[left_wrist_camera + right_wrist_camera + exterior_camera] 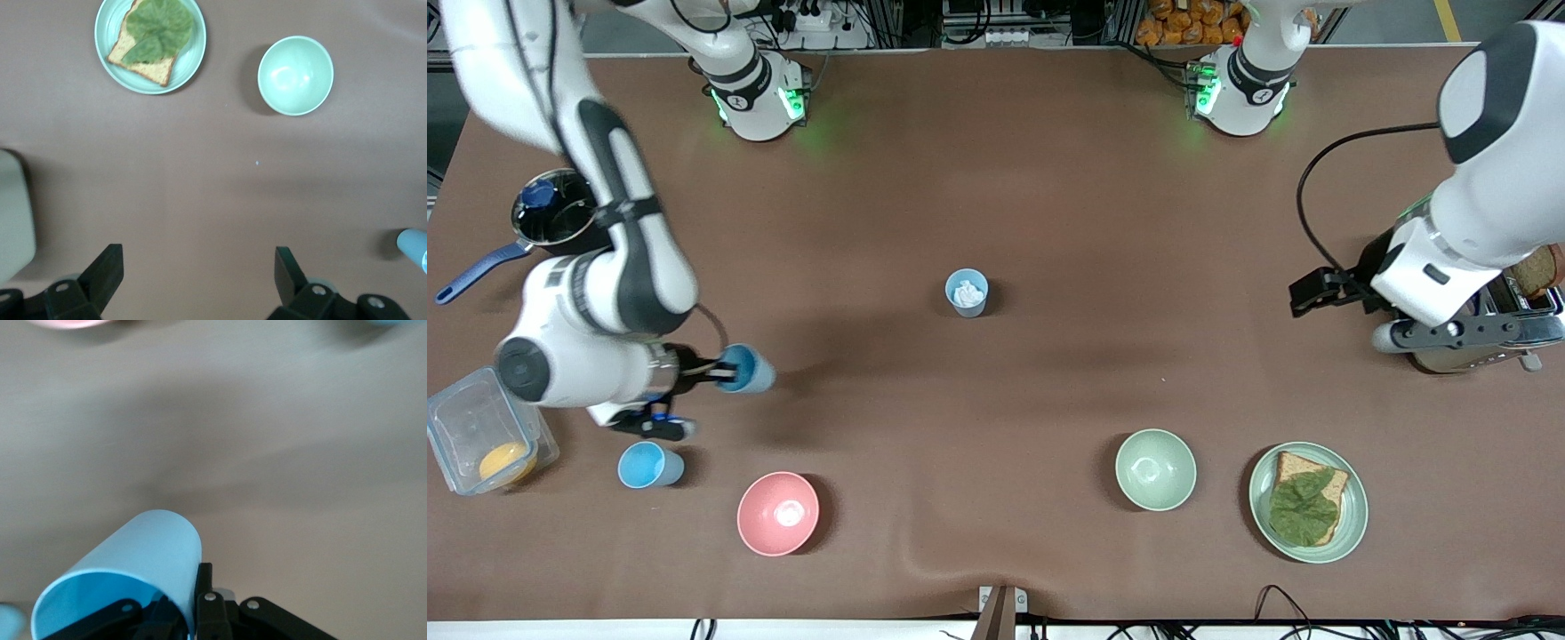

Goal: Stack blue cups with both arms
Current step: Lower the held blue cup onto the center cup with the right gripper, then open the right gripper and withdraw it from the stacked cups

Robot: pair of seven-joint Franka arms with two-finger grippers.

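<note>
The brown cloth-covered table (pixel 1049 178) fills the front view. The large white jointed right arm (pixel 596 293) comes down from the upper left of that frame. Its small black two-finger right gripper (pixel 710 372) sits at centre left, its fingers (pixel 203 600) clamped on the rim of a bright sky-blue tapered plastic cup (pixel 745 369), which is held tilted on its side above the cloth. The right wrist view shows this held cup (pixel 130 577) low in the frame, open mouth toward the camera, one finger inside the rim and one outside.

The large white left arm (pixel 1485 196) enters at the right edge and is moving. Its black left gripper (pixel 1303 298) hangs over the cloth at centre right with its fingers (pixel 107 270) spread wide apart and nothing between them.

In the lower right of the front view sits a pale green round plate (pixel 1352 524) carrying a slice of brown bread topped with a green leaf (pixel 1305 508). Just beside it toward the frame's middle is a pale green round bowl (pixel 1156 469). A pink round bowl (pixel 777 514) lies at lower left.

A second bright sky-blue cup (pixel 647 465) stands upright at lower left, near the pink bowl and below the right gripper. A paler greyish-blue cup (pixel 967 292) with something white crumpled inside stands at the frame's centre, well apart from the others.
</note>
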